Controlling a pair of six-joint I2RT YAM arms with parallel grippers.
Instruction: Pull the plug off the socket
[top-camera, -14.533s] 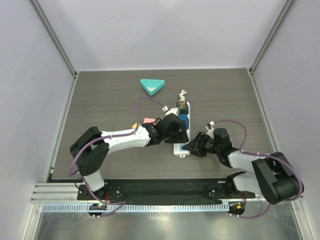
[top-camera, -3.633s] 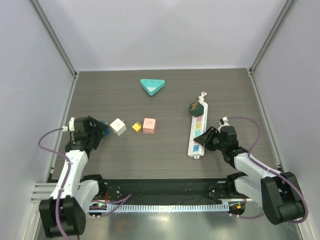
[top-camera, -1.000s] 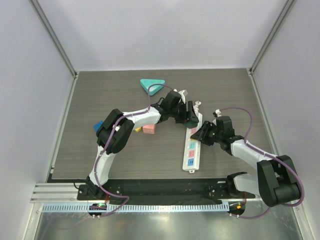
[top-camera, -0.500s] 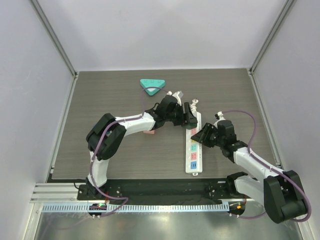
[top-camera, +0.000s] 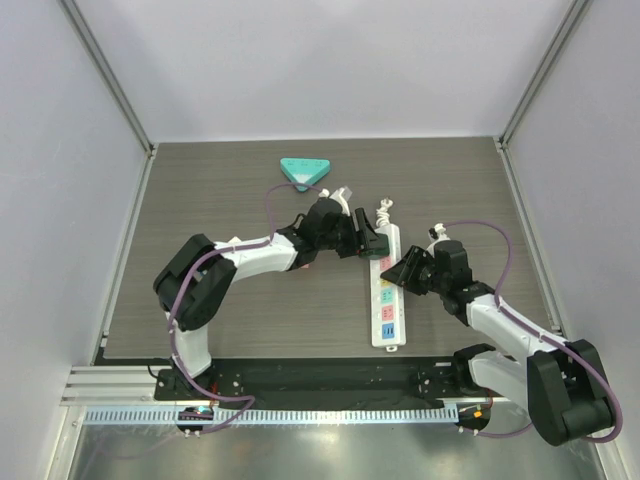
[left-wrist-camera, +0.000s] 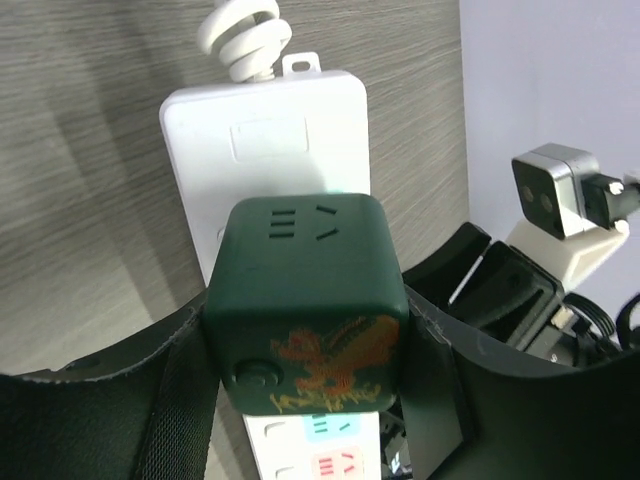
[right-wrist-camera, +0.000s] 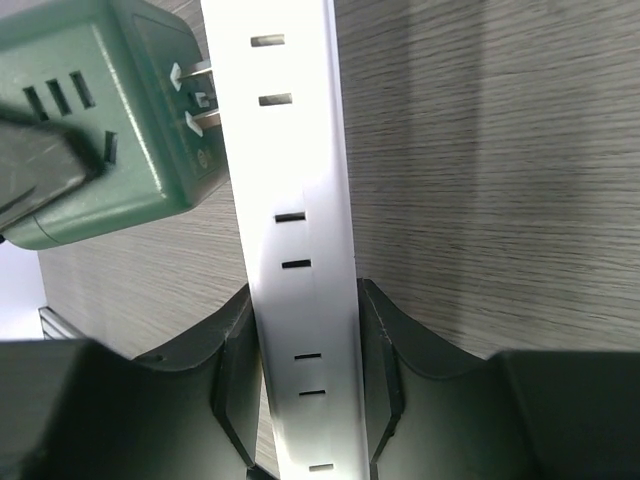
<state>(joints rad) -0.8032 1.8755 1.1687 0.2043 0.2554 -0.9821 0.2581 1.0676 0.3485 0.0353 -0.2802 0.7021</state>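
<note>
The socket (top-camera: 387, 295) is a long white power strip lying lengthwise right of the table's middle, its knotted cord (left-wrist-camera: 245, 35) at the far end. A dark green cube plug (left-wrist-camera: 305, 300) with an orange dragon print sits at that far end, and my left gripper (left-wrist-camera: 305, 385) is shut on its two sides. In the right wrist view the plug (right-wrist-camera: 110, 120) is drawn back from the socket (right-wrist-camera: 295, 230), with its metal prongs (right-wrist-camera: 195, 100) bare between them. My right gripper (right-wrist-camera: 305, 370) is shut on the socket's middle, seen from above as the right gripper (top-camera: 402, 272).
A teal triangular block (top-camera: 303, 171) lies at the back, behind my left arm (top-camera: 260, 255). Grey walls close in the table on three sides. The right arm's purple cable (top-camera: 480, 235) loops above its wrist.
My left gripper has drawn the green plug left, off the strip's face, so its prongs show. The strip's near end has swung slightly right. The right gripper stays clamped on it.
</note>
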